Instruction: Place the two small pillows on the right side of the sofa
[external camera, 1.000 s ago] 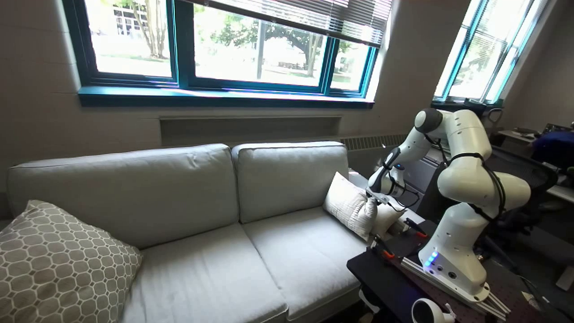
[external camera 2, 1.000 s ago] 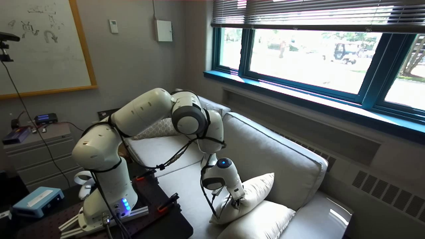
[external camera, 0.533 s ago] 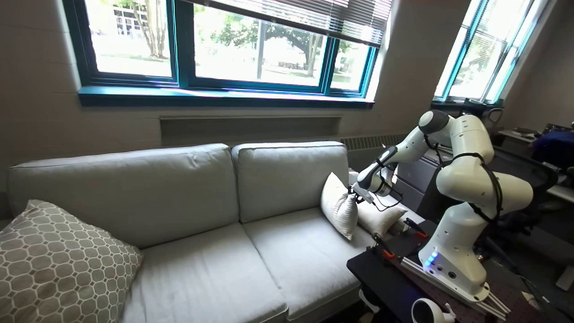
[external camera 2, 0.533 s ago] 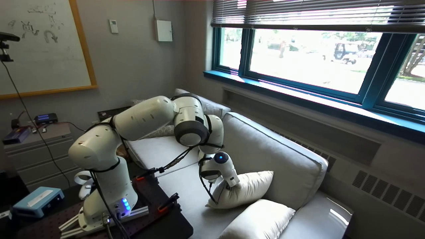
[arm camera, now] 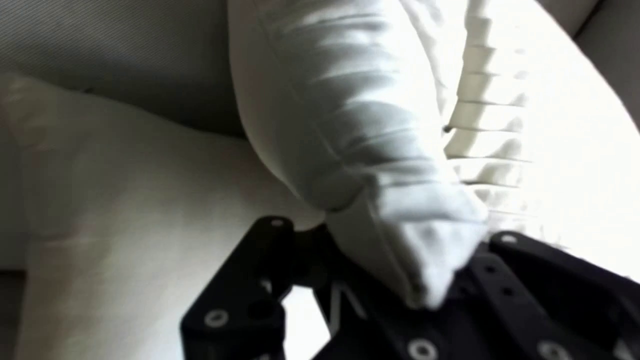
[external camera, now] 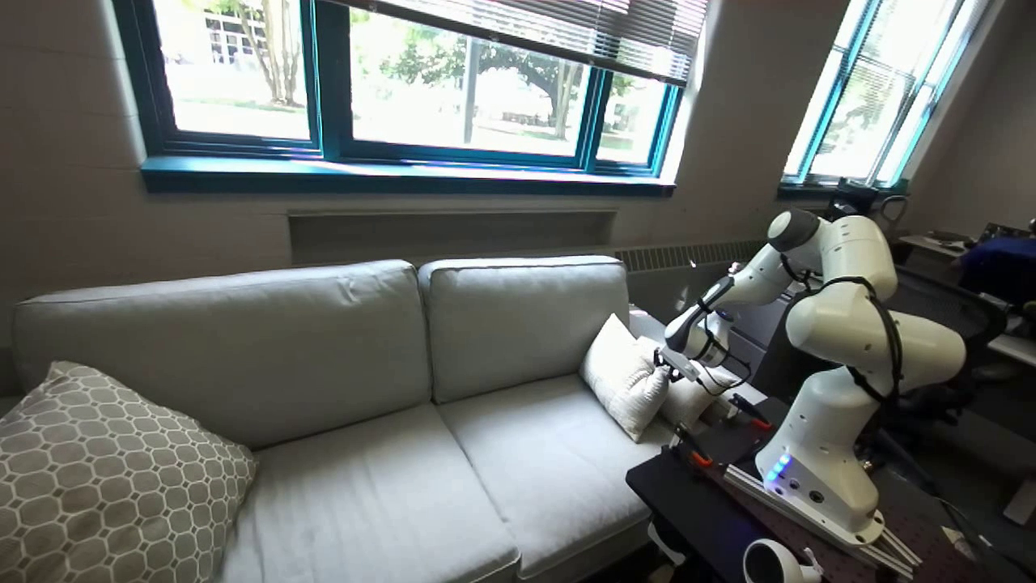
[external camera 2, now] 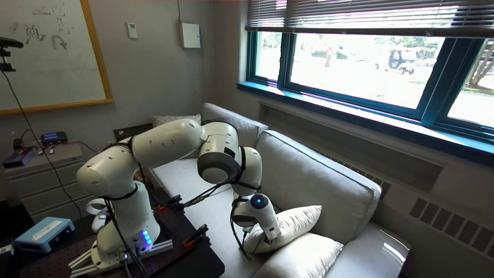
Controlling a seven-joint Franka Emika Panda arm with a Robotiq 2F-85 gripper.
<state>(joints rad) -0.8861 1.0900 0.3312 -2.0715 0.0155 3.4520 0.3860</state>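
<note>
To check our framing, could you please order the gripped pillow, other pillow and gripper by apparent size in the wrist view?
1. Gripped pillow
2. Other pillow
3. Gripper

Sofa: light grey fabric, two back cushions. Creased pillow: small, cream-white, tilted near the back cushion, edge bunched within the gripper. Outer pillow: small, cream-white, puffy, lying just beside it, near the sofa's arm.
</note>
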